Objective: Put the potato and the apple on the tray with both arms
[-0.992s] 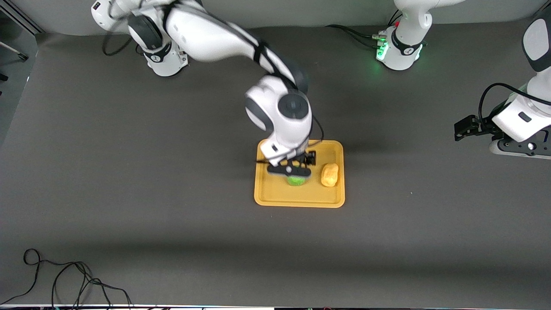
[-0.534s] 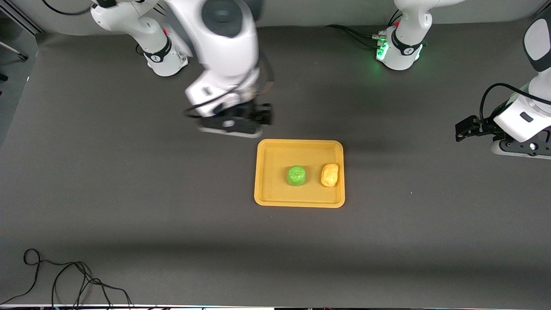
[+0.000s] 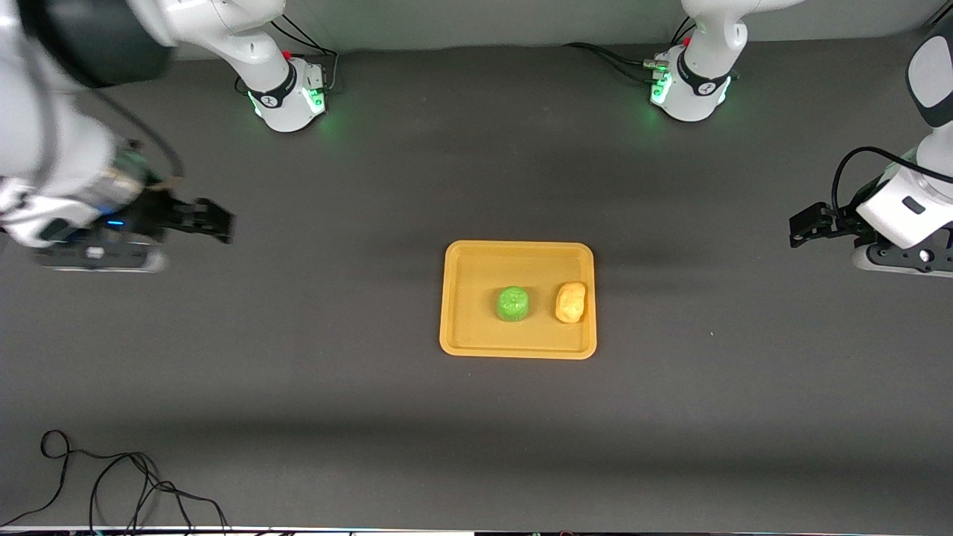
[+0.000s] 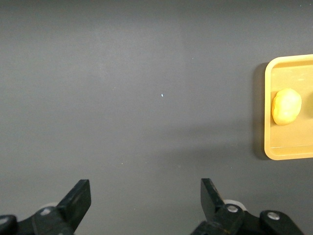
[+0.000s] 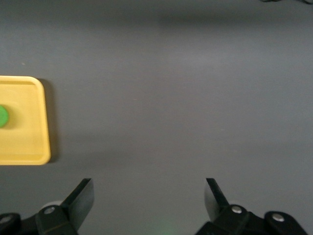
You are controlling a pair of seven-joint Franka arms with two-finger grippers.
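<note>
Seen from the front camera: orange-yellow tray (image 3: 520, 299) at mid-tabletop (image 3: 476, 417), carrying both the green apple (image 3: 512, 304) and, just beside it toward the left arm's end, the yellow-tan potato (image 3: 570, 301), the two apart and not touching. Shown whole only in that view; in the left wrist view, just one end of the tray (image 4: 289, 147) with the potato (image 4: 286, 106) resting inside the rim; in the right wrist view, the other end of the tray (image 5: 24, 122) with only a cut-off part of the apple (image 5: 3, 116). Left pincer (image 3: 808, 224) hanging over bare tabletop at the left arm's end, well apart from the tray, fingers (image 4: 78, 198) spread wide and empty in its own wrist view. Right pincer (image 3: 201, 222) hanging over bare tabletop at the right arm's end, likewise well apart from the tray, fingers (image 5: 83, 196) spread wide with nothing between them. Loose black cable (image 3: 112, 484) coiled at the near corner on the right arm's end, visible in the front view and, barely, at the top right edge of the right wrist view.
</note>
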